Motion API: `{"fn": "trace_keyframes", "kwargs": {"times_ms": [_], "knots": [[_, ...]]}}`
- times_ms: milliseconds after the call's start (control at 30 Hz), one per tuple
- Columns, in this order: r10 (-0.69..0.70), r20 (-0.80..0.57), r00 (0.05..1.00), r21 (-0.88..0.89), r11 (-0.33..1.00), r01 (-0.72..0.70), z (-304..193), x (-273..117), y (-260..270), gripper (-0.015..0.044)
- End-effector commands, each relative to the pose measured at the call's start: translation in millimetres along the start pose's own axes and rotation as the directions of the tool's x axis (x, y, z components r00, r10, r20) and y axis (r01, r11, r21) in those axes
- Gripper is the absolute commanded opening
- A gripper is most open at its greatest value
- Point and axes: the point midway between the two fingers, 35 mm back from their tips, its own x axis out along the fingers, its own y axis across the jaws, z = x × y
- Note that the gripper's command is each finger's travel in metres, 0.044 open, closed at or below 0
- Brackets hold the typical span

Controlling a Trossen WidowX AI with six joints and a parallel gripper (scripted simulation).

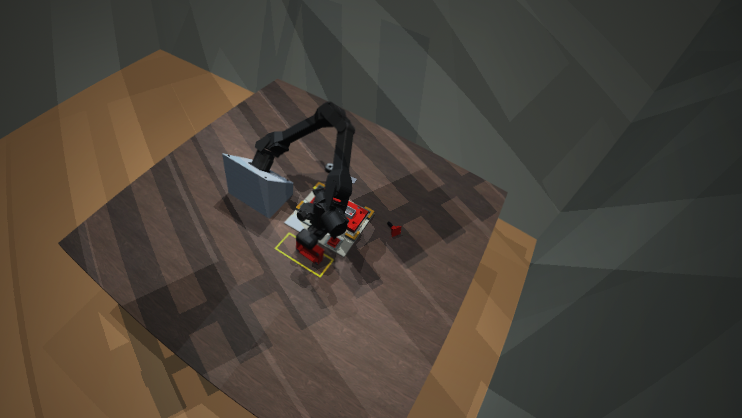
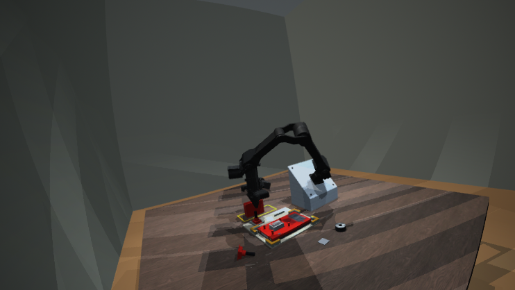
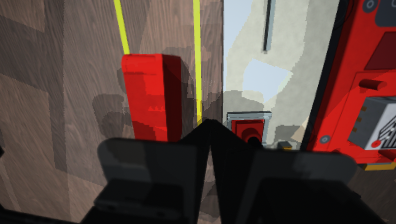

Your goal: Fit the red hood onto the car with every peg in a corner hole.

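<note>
The hood [image 1: 309, 252] [image 2: 248, 209] [image 3: 145, 100], a red shell, stands on its edge inside the yellow outline [image 1: 297, 262] [image 3: 197, 50]. The red chassis [image 1: 358, 222] [image 2: 286, 229] [image 3: 332, 120] lies in the jig [image 1: 343, 250] [image 3: 307, 42]. The grey engine block [image 2: 276, 225] [image 3: 375, 122] is on its deck, with short red pegs around it. My gripper [image 2: 256, 206] [image 3: 210, 124] is shut and empty, pointing down. In the wrist view its tips appear between the hood and the jig. Whether they touch the hood cannot be told; the hood's lower end is hidden behind a finger.
A red piece with a black stem [image 2: 256, 220] [image 3: 247, 127] sits upright in a square holder on the jig, close to the fingers. A similar red piece [image 1: 395, 230] [image 2: 240, 252] lies on the table. A black-and-white ring [image 2: 340, 227], a grey square [image 2: 323, 241] and the blue-grey stand [image 1: 254, 189] [image 2: 300, 194] are also there.
</note>
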Motion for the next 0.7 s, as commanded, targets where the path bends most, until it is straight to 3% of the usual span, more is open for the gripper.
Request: {"fn": "trace_keyframes", "kwargs": {"times_ms": [0, 667], "knots": [[0.002, -0.002, 1.000, -0.004, 1.000, -0.002, -1.6, -0.4, 4.5, 0.0000], [0.004, -0.003, 1.000, -0.004, 1.000, -0.004, -2.9, -1.1, 21.0, 0.0000]]}}
